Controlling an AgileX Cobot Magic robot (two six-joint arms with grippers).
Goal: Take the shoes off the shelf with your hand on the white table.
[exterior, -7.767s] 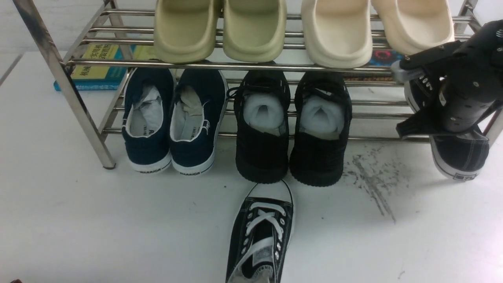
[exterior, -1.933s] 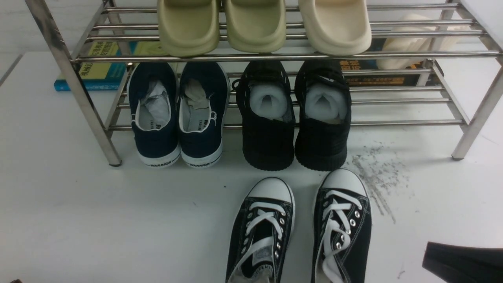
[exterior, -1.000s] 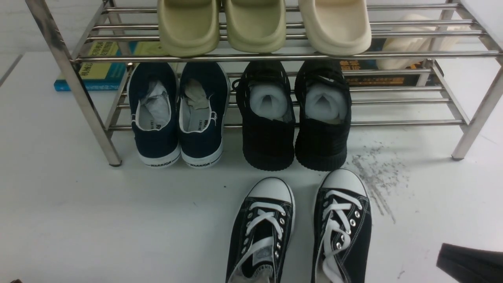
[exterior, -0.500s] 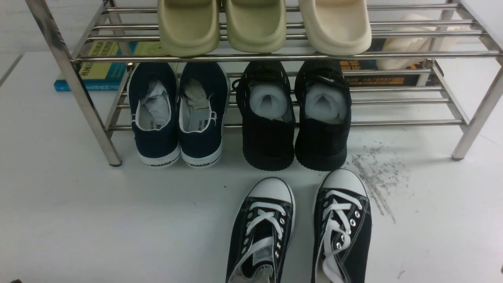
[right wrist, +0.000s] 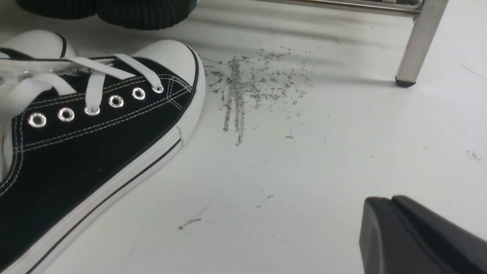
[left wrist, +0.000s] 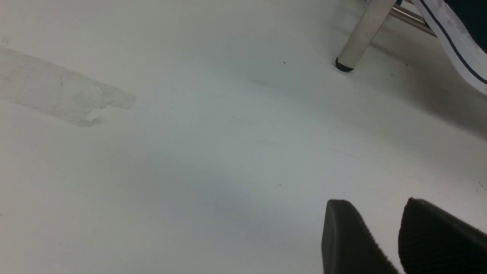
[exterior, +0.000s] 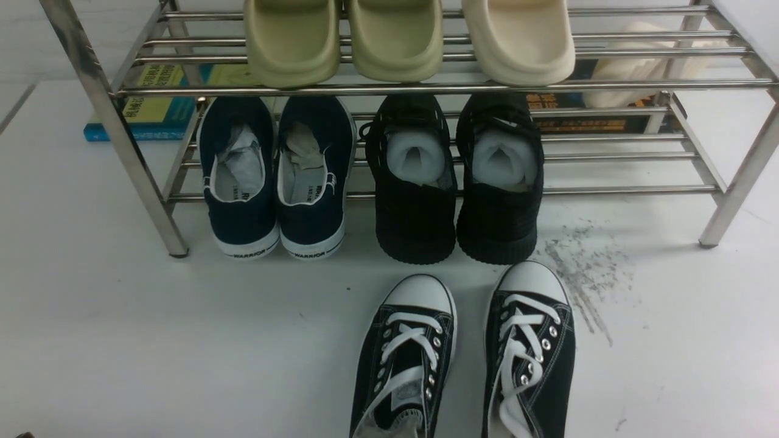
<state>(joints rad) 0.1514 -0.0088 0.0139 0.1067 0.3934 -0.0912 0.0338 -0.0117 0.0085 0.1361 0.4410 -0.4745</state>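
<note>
Right arm's gone from your front view now. A sec ago its black bulk sat at the lower right corner, half a sec ago it was already out. Both shoes (exterior: 462,359) sit side by side on the white table (exterior: 122,340), toes toward the shelf (exterior: 426,88), nothing gripping them, same spot as 2 sec back. Looks like the task's done and the arm is just pulling back.

Right gripper (right wrist: 392,228): fingers pressed together, empty, near the table and well apart from the right shoe (right wrist: 87,129). Left gripper (left wrist: 374,236): fingers slightly apart, a gap of table showing btwn them, holding nothing, low over bare table near the shelf's leg (left wrist: 359,36).

Around: navy slip-ons (exterior: 277,176) and all-black sneakers (exterior: 456,182) on the lower tier, heels sticking out just beyond the canvas toes. Slides (exterior: 401,36) up top, books (exterior: 152,103) behind. Scuff patch (exterior: 578,274) just beside the right shoe. Nothing blocks the pair; only the black sneakers' heels crowd any further nudge fwd.
</note>
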